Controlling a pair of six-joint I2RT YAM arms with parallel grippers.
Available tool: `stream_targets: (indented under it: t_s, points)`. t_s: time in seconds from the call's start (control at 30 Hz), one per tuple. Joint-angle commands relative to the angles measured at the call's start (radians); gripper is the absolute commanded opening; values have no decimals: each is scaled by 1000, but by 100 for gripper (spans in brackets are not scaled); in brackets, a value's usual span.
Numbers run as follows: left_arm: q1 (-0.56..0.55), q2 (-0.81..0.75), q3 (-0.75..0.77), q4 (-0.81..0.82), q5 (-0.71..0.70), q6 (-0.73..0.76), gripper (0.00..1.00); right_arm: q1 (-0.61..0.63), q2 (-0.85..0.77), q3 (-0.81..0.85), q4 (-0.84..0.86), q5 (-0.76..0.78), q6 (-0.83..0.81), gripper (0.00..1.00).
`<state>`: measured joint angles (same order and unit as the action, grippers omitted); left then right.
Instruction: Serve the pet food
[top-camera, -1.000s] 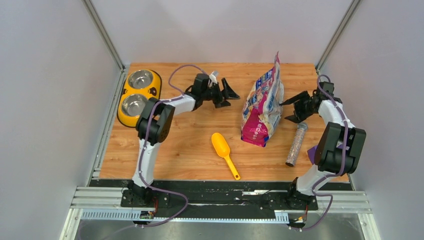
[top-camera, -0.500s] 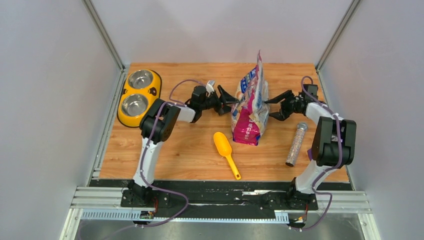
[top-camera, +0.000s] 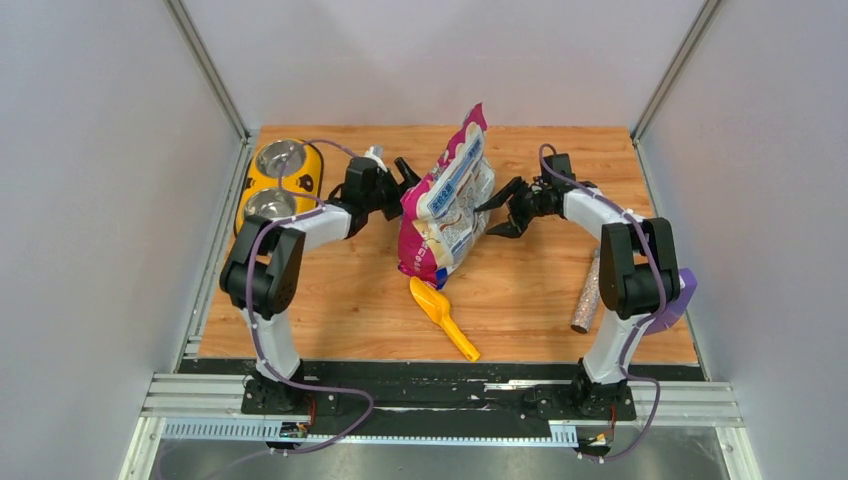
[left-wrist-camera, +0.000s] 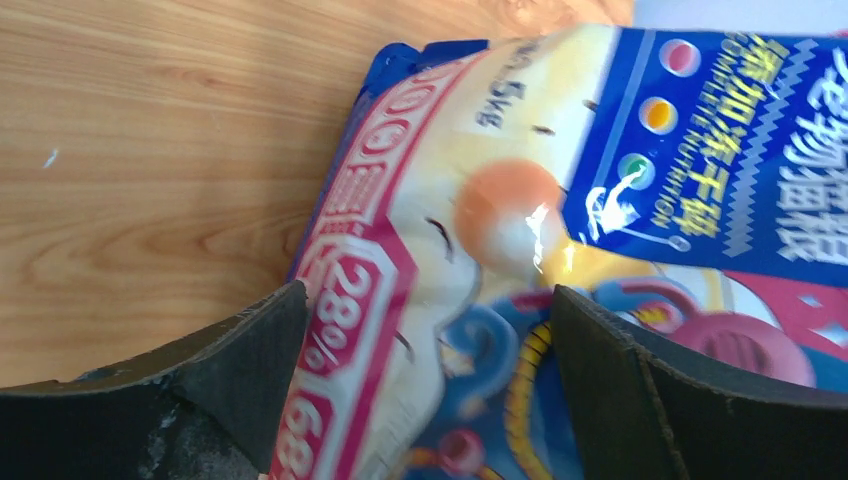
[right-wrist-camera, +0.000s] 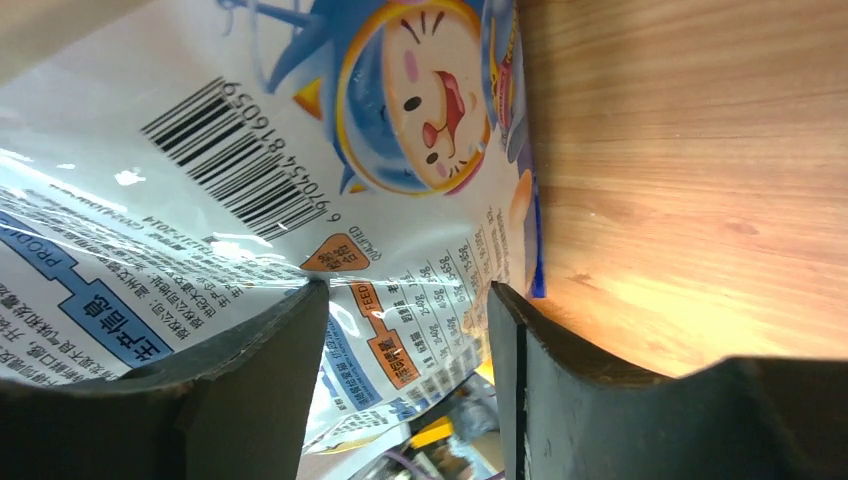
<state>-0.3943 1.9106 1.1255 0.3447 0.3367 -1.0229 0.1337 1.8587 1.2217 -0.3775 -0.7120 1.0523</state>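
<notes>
I see the cat food bag (top-camera: 445, 205) leaning on the bench (top-camera: 540, 290) between my tools; left tool (top-camera: 400, 180) is spread wide, right tool (top-camera: 493, 213) is released too.

Glossy plastic cat food bag (top-camera: 445, 205), wood-grain table (top-camera: 520, 300), shiny metal bowls (top-camera: 281, 157), smooth yellow plastic scoop (top-camera: 442, 315)

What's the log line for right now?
left gripper: open, at bag edge | right gripper: open, at bag's opposite edge | bag: standing, tilted | scoop: lying on table, unheld
</notes>
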Motion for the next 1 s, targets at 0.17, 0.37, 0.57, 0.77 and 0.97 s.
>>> stream_targets:
  t_s: [0.17,0.37,0.57,0.77,0.97]
  points:
    - [32,-312,222,-573,-220,512,100,-27,-80,280,-390,388,-230,64]
    - [100,-347,406,-651,107,624,93,-12,-184,287,-404,389,-259,60]
    - [41,-304,466,-572,313,553,86,68,-257,281,-368,368,-255,60]
    - [-18,-235,504,-532,380,482,83,115,-287,257,-290,317,-231,60]
    - [-49,-201,557,-619,319,496,74,122,-301,234,-281,339,-233,59]
